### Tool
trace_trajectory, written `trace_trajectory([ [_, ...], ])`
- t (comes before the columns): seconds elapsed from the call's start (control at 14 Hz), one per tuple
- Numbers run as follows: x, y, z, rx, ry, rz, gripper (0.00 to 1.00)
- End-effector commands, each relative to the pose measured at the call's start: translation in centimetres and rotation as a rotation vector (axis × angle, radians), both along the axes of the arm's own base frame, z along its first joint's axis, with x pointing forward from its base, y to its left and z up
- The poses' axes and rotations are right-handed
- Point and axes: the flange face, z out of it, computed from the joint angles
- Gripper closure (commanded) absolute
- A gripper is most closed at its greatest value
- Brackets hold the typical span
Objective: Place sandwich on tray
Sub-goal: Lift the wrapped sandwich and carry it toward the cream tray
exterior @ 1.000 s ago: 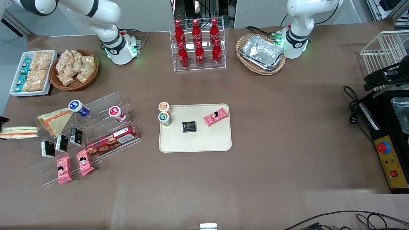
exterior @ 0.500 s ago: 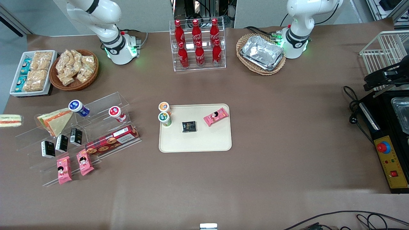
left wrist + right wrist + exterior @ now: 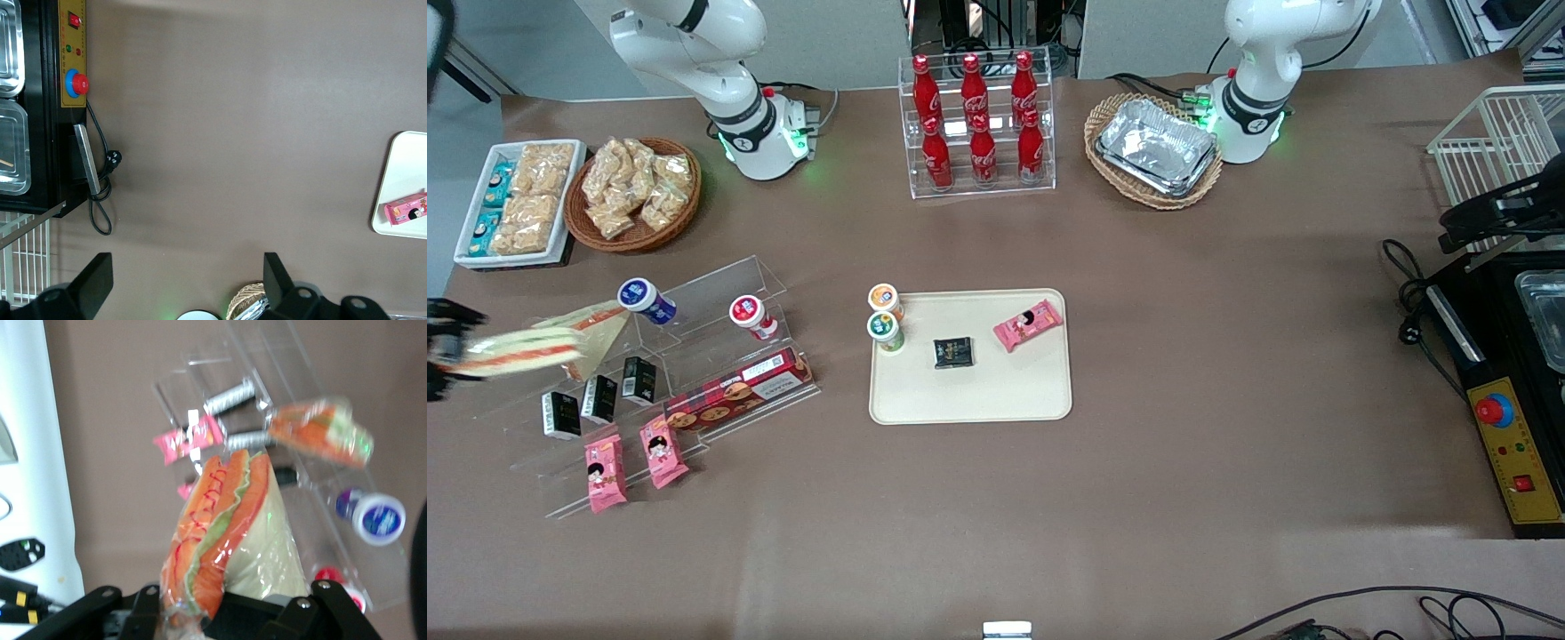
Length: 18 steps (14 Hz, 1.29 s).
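Note:
My right gripper (image 3: pixel 443 348) is at the working arm's end of the table, at the picture's edge, and is shut on the sandwich (image 3: pixel 516 351). The sandwich is long and clear-wrapped, with white bread and a red-orange stripe. It hangs tilted above the acrylic stand (image 3: pixel 694 356), partly covering the wedge sandwich (image 3: pixel 605 327). In the right wrist view the sandwich (image 3: pixel 220 533) is clamped in the gripper (image 3: pixel 213 608), with the stand below it. The cream tray (image 3: pixel 978 400) lies at mid-table, well apart from the sandwich. It also shows in the left wrist view (image 3: pixel 403 173).
On the tray are two cups (image 3: pixel 885 327), a black packet (image 3: pixel 953 352) and a pink snack pack (image 3: pixel 1028 324). The stand holds yogurt cups (image 3: pixel 646 300), black cartons (image 3: pixel 599 397), a biscuit box (image 3: pixel 738 389) and pink packs (image 3: pixel 605 472). A cola rack (image 3: pixel 976 124) and snack baskets (image 3: pixel 633 194) stand farther back.
The sandwich, nearly out of the picture half a second ago, has swung back in toward the stand. It is now tilted and lies over the wedge sandwich.

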Motion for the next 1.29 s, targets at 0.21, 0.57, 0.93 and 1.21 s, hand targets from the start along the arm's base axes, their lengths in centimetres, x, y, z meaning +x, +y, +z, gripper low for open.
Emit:
trace_trajectory([
  [0.21, 2.3, 16.4, -2.2, -0.016, 0.030, -0.061, 0.92],
  [0.57, 3.2, 29.9, -6.8, -0.019, -0.027, -0.121, 0.95],
  [0.93, 2.2, 44.0, -15.4, -0.030, -0.133, -0.148, 1.00],
  [1.21, 0.1, 50.8, -20.4, -0.023, -0.176, -0.102, 1.00],
])
